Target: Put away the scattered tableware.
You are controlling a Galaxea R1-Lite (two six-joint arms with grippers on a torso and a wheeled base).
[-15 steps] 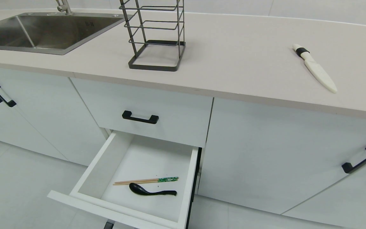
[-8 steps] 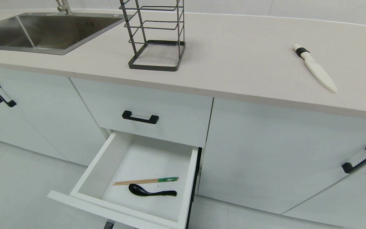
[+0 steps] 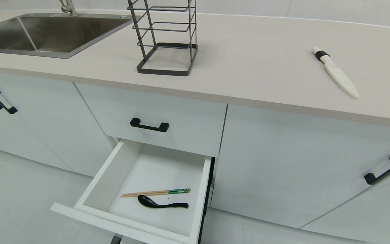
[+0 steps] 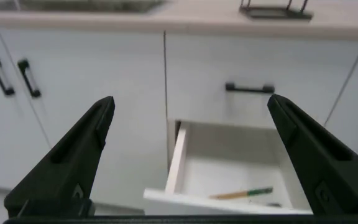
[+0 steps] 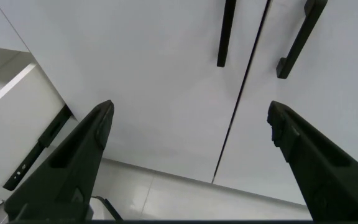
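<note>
Claws apart and empty: left gripper (image 4: 191,102), right gripper (image 5: 190,107). Knife (image 3: 335,73) lies on counter (image 3: 249,51), well apart from open drawer (image 3: 200,193) holding chopsticks (image 3: 156,192) and spoon (image 3: 163,204). Recommended: right gripper grasps knife across its handle, keeps blade level, lowers it beside the spoon.

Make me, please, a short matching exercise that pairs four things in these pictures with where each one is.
Things:
1. knife
2. black spoon
3. wire rack
4. sink

Places:
A. in the open drawer, beside the chopsticks
B. lying flat on the right part of the countertop
C. set into the countertop at its far left
D. standing upright near the countertop's front edge

Pairs: 1-B, 2-A, 3-D, 4-C
</note>
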